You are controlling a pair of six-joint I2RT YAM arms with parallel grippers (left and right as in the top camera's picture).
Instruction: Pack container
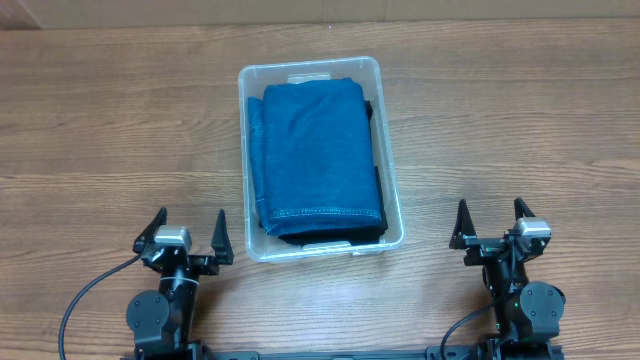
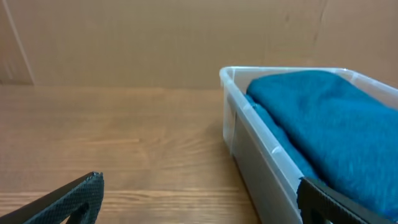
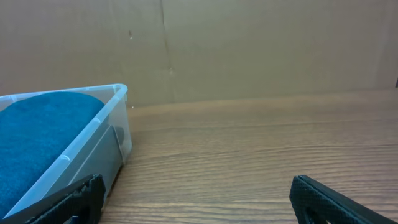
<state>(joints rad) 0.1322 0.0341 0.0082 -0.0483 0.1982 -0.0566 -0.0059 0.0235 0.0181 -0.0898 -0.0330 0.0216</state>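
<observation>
1. While both arms sit at the near edge, the wooden table (image 1: 520, 120) stretches wide on either side of the container (image 1: 243, 150), which stands mid-table between them.
2. Left gripper (image 1: 190, 216) and right gripper (image 1: 490, 207) are spread wide, holding nothing.
3. Its walls are clear and its rim thick; a folded blue cloth (image 1: 315, 150) fills it.

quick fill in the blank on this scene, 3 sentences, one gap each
1. The folded blue cloth lies ____ the container.
2. The garment showing under the blue cloth at its near edge is ____ in colour.
3. The left gripper and the right gripper both stand ____ and hold nothing.

Missing words: inside; black; open
</observation>
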